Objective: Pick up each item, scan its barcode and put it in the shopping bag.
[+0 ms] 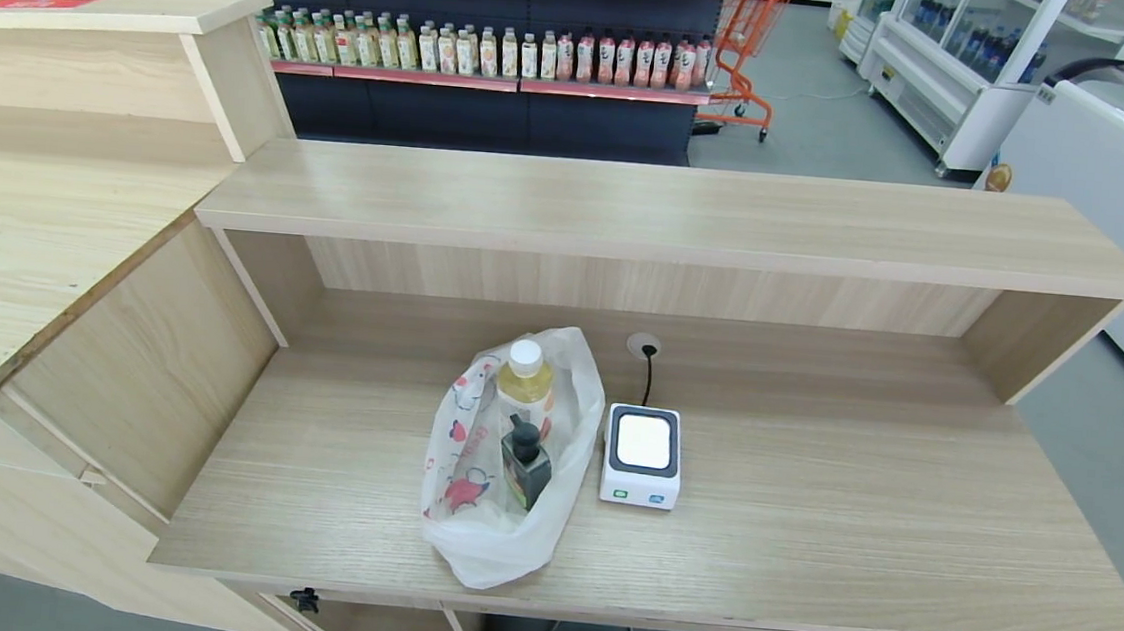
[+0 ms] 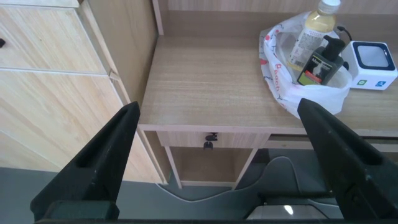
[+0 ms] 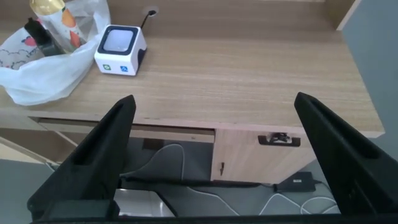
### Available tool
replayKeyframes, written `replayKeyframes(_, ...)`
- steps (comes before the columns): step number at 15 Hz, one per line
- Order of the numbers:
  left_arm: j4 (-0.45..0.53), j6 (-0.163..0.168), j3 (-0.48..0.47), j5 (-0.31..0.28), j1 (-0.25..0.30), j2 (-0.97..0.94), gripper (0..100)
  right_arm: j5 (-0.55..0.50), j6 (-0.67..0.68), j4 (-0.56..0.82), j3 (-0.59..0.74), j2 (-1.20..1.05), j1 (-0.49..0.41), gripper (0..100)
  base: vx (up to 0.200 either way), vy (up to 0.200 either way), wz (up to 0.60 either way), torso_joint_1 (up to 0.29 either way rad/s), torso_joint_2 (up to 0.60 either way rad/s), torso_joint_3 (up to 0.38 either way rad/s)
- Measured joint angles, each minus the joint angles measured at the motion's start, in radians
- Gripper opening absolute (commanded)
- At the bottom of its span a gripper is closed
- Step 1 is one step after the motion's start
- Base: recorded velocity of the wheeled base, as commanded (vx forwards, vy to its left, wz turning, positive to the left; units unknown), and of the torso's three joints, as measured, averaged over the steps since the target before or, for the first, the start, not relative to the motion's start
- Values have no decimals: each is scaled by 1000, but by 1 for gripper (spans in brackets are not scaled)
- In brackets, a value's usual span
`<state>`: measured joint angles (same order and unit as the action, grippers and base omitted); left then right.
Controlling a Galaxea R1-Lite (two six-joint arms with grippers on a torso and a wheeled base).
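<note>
Shopping bag [image 1: 496, 511]: I see it lying on the desk [image 1: 858, 509], well ahead of the left jaws and off toward the right arm's side, past the desk's front edge. From the right jaws it is ahead and off toward the left arm's side, also well apart.

Much of it is hard to read. The crumpled plastic hides the bottom of whatever stands inside, and I cannot tell whether anything lies under the folds. A pale bottle [image 1: 525, 378] with a white cap and yellowish drink rises out of the bag's mouth. In the right wrist view its top is cut off by the frame. A dark bottle [image 1: 525, 458] with a black top sits just in front of it, touching or nearly so, its lower half sunk in the bag. The labels on both are too small for me to make out.

The bag itself is thin white plastic with red printed figures. Its mouth gapes upward and its near end slumps flat on the desk.

A white scanner [image 1: 642, 454] with a dark-framed window stands just beside the bag, between it and the right jaws' side, its cable [image 1: 648, 372] running to the back of the desk.

Both pairs of jaws are spread wide with nothing between them, out in front of the desk.
</note>
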<state>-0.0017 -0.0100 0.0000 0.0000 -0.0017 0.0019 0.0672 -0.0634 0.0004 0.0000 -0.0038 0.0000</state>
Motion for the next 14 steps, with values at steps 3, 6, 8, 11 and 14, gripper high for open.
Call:
replayKeyframes(3,0,15,0,-1,0,0,100,0,0,0,0,0,0,100,0,-200,0,5,5,2)
replayKeyframes(6,0,39,0,0,0,0,100,0,1,1,0,0,0,100,0,-200,0,10,1,4)
replayKeyframes(8,0,46,0,0,-1,0,100,0,1,1,0,1,0,100,0,-200,0,5,2,2)
replayKeyframes(11,0,30,0,1,0,0,100,0,2,1,0,1,0,100,0,-67,0,1,-1,1)
replayKeyframes(14,1,25,0,0,0,0,100,-1,3,1,0,1,0,100,67,0,0,-1,2,1)
